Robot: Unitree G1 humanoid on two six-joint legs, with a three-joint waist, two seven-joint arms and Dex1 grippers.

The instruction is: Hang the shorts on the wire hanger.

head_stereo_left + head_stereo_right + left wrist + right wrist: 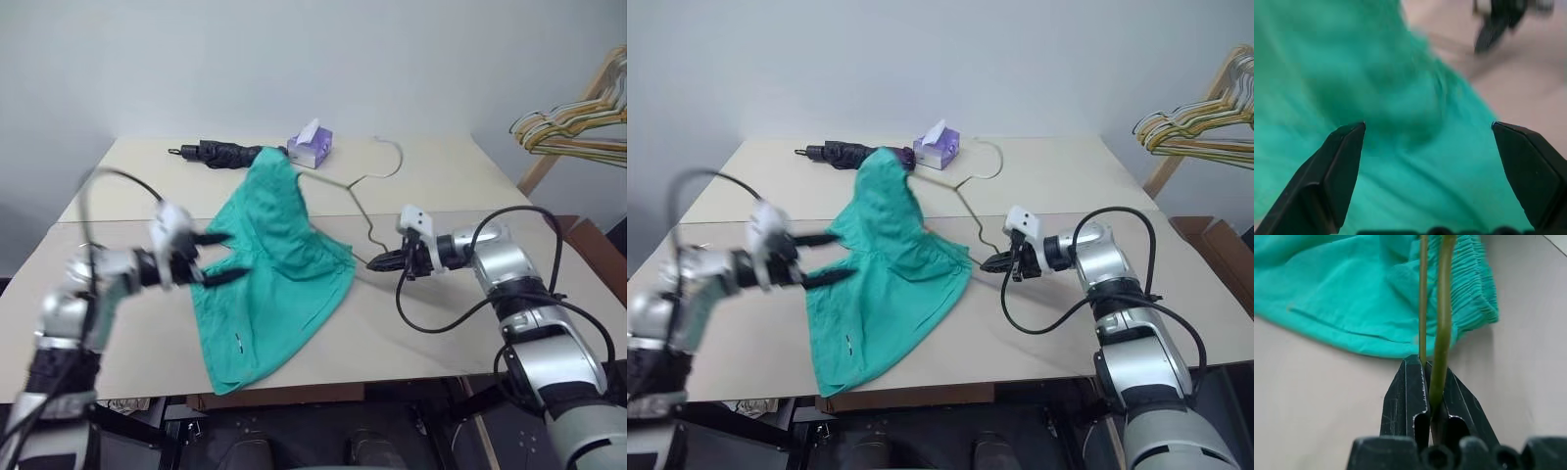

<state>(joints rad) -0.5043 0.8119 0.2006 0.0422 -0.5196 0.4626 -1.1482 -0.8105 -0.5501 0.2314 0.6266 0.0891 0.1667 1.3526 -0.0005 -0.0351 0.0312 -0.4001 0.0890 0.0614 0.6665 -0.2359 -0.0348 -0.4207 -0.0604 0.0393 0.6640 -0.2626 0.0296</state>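
Counted one teal-green cloth shorts (274,274), one thin olive-grey wire hanger (358,191) pinched in level right gripper (377,261); left gripper (216,258) spread, empty.

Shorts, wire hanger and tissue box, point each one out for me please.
shorts (279,264): left eye view, middle of the teal cloth.
wire hanger (392,155): left eye view, on the curved hook.
tissue box (311,147): left eye view, on the purple side.
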